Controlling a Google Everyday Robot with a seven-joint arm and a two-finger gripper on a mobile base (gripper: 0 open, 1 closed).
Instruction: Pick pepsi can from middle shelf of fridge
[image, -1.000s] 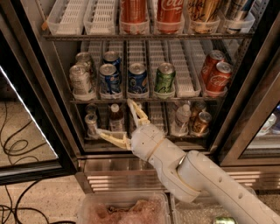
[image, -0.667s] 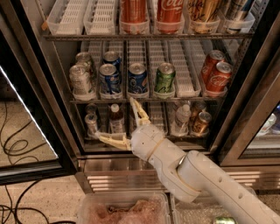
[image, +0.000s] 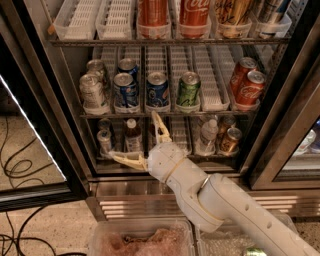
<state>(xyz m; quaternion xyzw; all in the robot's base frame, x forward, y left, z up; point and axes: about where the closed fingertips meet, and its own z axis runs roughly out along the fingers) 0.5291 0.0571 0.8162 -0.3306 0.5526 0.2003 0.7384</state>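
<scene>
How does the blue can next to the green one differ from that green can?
Colour: the pepsi can is blue, the green can green. Place: the pepsi can stands just above the upper fingertip of the open pincer, which hangs below the middle shelf; the green can is one lane further, towards the red cans. Both are short, upright, silver-topped, at the shelf's front.

Gripper (image: 132, 135) below pepsi can (image: 157, 91) on middle shelf (image: 210, 114).

I see the middle shelf (image: 200, 114) carrying silver cans (image: 93, 93), the pepsi can (image: 157, 91), a green can (image: 189, 90) and red cans (image: 247, 86), with my gripper (image: 132, 134) spread wide just below its front edge.
</scene>
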